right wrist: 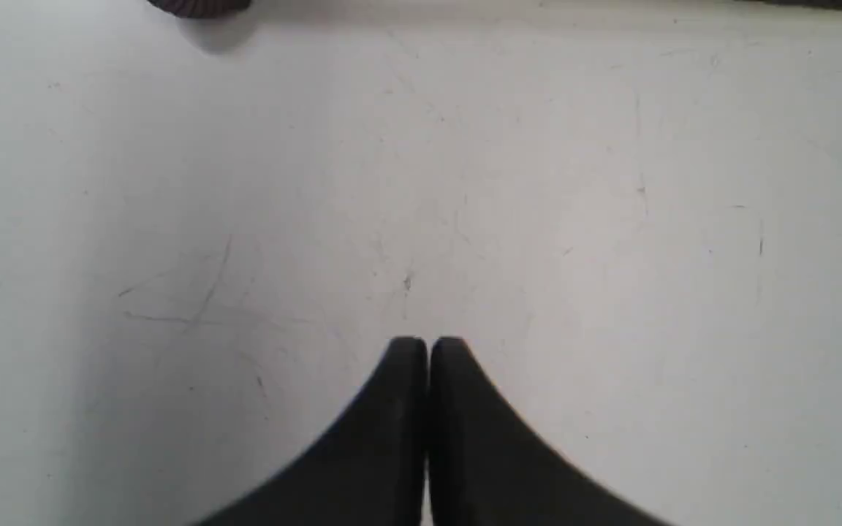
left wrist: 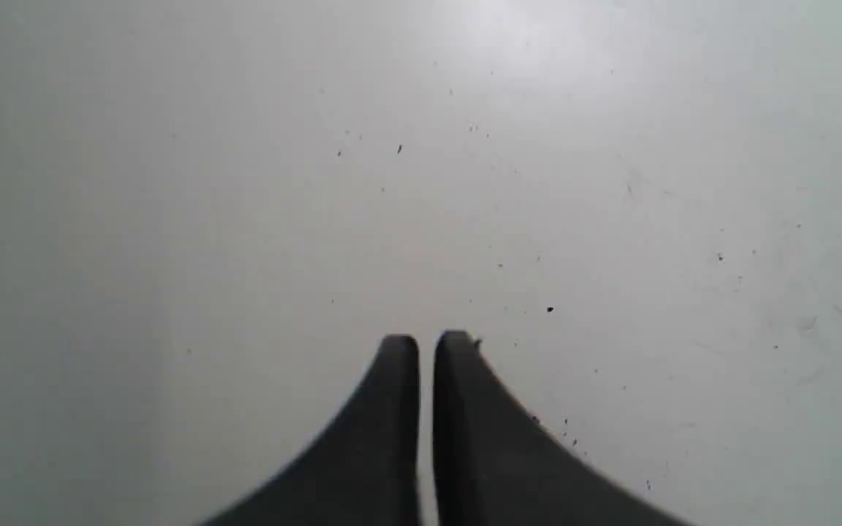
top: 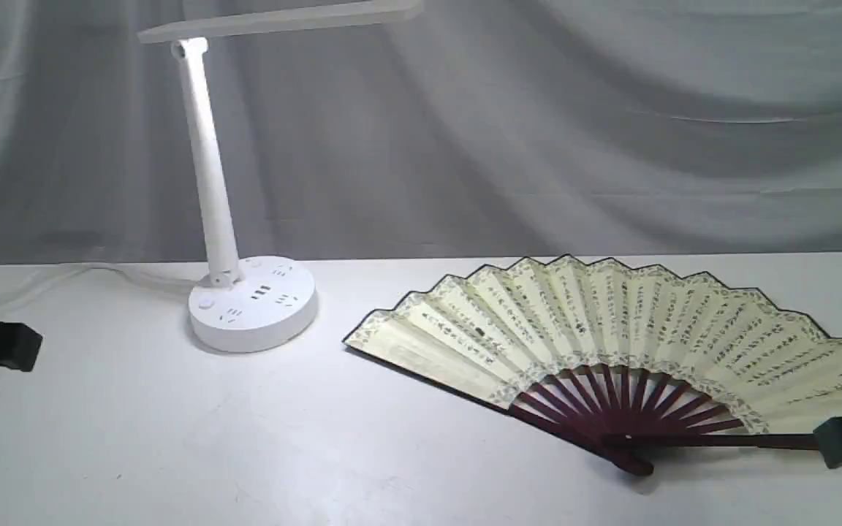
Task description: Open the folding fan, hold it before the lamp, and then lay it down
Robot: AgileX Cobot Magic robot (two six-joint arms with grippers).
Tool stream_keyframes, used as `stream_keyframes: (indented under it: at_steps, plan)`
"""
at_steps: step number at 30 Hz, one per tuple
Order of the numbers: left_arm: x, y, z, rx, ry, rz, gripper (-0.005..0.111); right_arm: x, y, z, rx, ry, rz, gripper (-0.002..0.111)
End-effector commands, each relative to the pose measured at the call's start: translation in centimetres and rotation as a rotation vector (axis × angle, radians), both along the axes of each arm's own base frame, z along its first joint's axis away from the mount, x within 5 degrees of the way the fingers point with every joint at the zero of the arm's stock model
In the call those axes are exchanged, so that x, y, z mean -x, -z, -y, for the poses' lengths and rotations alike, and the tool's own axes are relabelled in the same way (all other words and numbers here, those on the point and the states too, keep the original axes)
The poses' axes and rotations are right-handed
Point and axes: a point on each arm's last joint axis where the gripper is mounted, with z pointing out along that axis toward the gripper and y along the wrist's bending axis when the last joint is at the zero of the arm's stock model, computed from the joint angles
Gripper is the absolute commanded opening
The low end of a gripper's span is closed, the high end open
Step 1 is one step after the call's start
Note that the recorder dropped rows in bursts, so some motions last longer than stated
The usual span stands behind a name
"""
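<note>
The open folding fan [top: 611, 329] is lying flat just left of my right gripper [right wrist: 427, 342], which is pinched closed and empty, as is my left gripper [left wrist: 426, 339] at far left.

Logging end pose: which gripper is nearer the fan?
The right gripper, shut, just beside the open folding fan's outer rib; the left gripper sits far off, on the lamp's other side.

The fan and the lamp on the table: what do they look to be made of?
The folding fan: leaf looks like matte cream paper, sharply pleated. Its ribs: dark maroon wood, perhaps bamboo, faintly glossy. The lamp: probably smooth white plastic, judging by its even moulded surface.
</note>
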Motion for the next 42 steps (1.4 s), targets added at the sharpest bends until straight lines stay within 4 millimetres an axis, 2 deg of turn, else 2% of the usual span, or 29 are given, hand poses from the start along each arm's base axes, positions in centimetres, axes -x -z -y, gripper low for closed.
stream_keyframes:
  at_steps: [1,5,9,16,24,31,36,42]
  plan:
    - [1.0,-1.6,-0.1,-0.003,0.007,0.073,0.0,0.8,-1.1,0.1,0.012,0.018,0.052,0.0]
    - [2.6,-3.5,-0.2,0.002,0.007,0.152,0.0,2.3,-2.9,-0.2,0.014,0.023,0.113,0.0]
    - [5.0,-5.9,-0.4,0.009,0.007,0.248,0.0,4.2,-4.7,-0.6,0.025,0.022,0.201,0.0]
    - [9.4,-9.3,-0.8,0.005,0.008,0.43,0.0,8.9,-8.5,-1.3,0.069,0.021,0.46,0.0]
    - [15.9,-12.4,-1.2,0.02,0.006,0.658,0.0,15.2,-11.4,-2.3,0.11,0.018,0.718,0.0]
    - [21.6,-12.6,-1.6,0.032,0.003,0.825,0.0,20.5,-12.2,-3.2,0.138,0.016,0.902,0.0]
    - [25.0,-11.6,-1.8,0.041,0.002,0.918,0.0,23.8,-11.7,-3.7,0.148,0.011,0.96,0.0]
    - [28.4,-10.1,-2.0,0.058,-0.002,1.019,0.0,26.4,-11.1,-4.2,0.163,0.01,1.041,0.0]
